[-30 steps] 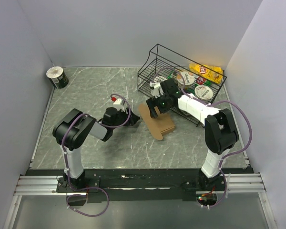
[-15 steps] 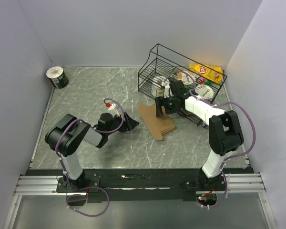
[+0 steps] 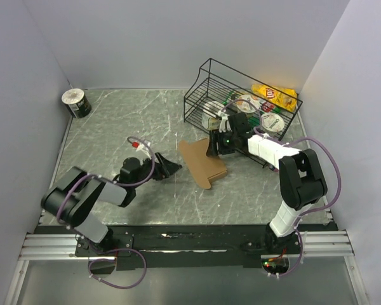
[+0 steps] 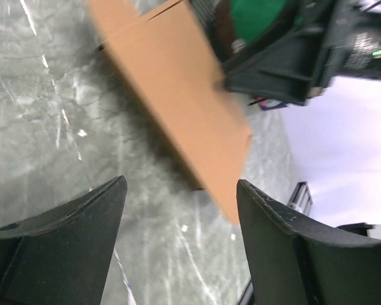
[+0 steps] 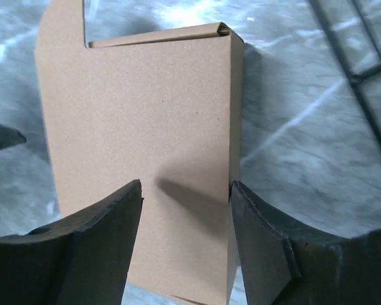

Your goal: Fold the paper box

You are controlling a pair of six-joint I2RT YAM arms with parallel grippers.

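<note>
The paper box (image 3: 200,162) is a flat brown cardboard piece lying on the marble table top, with a folded edge along one side (image 5: 140,127). My right gripper (image 3: 214,150) is open, its fingers spread just above the box's far right end (image 5: 185,190). My left gripper (image 3: 172,168) is open and empty, low over the table just left of the box, pointing at it (image 4: 181,190). The box (image 4: 178,82) lies ahead of the left fingers, apart from them. The right gripper also shows beyond the box in the left wrist view (image 4: 286,57).
A black wire basket (image 3: 203,82) with several lidded cups and a yellow snack bag (image 3: 276,95) stands behind the right gripper. A small lidded tub sits at the far left corner. Walls close in the table on three sides.
My left arm has drawn back to the left and higher, its gripper moving slightly away from the box. The box has shifted a little to the left. The right gripper has moved slightly nearer over the box.
</note>
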